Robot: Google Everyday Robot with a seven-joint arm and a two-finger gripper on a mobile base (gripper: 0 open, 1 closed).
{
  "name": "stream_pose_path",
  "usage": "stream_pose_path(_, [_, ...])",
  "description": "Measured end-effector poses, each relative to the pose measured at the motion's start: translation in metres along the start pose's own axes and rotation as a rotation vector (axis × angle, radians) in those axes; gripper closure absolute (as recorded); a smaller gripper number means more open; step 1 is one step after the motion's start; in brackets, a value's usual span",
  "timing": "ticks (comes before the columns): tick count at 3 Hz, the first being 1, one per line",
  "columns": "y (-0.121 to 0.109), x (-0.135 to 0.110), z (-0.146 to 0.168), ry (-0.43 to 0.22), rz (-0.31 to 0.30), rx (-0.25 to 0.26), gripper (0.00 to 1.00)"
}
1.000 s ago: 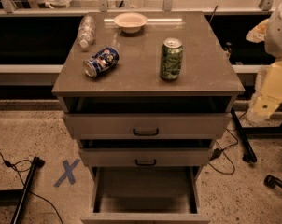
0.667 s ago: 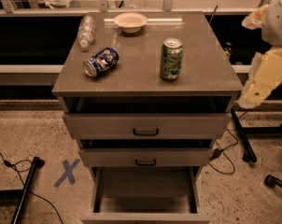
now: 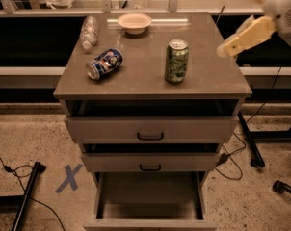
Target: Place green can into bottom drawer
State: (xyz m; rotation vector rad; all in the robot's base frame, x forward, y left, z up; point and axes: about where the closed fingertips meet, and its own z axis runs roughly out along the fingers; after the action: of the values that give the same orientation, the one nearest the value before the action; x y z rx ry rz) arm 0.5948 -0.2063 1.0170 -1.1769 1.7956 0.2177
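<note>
Item one: the floor (image 3: 30, 129), pale speckled stone or terrazzo. Thin dark cables trail across it.

Item two: the desk (image 3: 145, 83), a squarish cabinet with a smooth, matte grey-brown top slab and three grey drawer fronts below it.

Item three: the bottom drawer (image 3: 150, 196), the deepest of the three. It is pulled well out, and we see a wide box with a plain, flat grey floor and nothing lying in it.

Item four: the top drawer (image 3: 107, 129) and the middle drawer (image 3: 112, 162), both shallow. Each has a dark bar handle and stands slightly proud of the carcass.

Item five: the hand (image 3: 244, 35), cream-coloured, blocky and tapered. It hangs in the air at the desk's right edge, near the back, well to the right of the green can and touching nothing. It is open.

Item six: a clear plastic bottle (image 3: 89, 32) with a ribbed body, lying on its side at the back left of the desk.

Item seven: the green can (image 3: 176, 61), a cylinder with a mottled green body and a silver top. It stands upright on the desk, right of centre.

Item eight: a blue-and-white can (image 3: 104, 64), lying on its side left of centre with its silver end facing front-left.

Item nine: a shallow, round, pale bowl (image 3: 134, 22) at the back centre.

Item ten: a blue tape cross (image 3: 69, 178), stuck flat on the floor to the left of the drawers.
</note>
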Motion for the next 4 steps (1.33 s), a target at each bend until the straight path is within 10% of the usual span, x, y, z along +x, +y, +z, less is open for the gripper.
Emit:
stream_pose_path(2, [-0.027, -0.035, 0.102, -0.399, 0.201, -0.081, 0.00])
stream_pose_path(4, [-0.032, -0.039, 0.120, -0.429, 0.183, -0.057, 0.00])
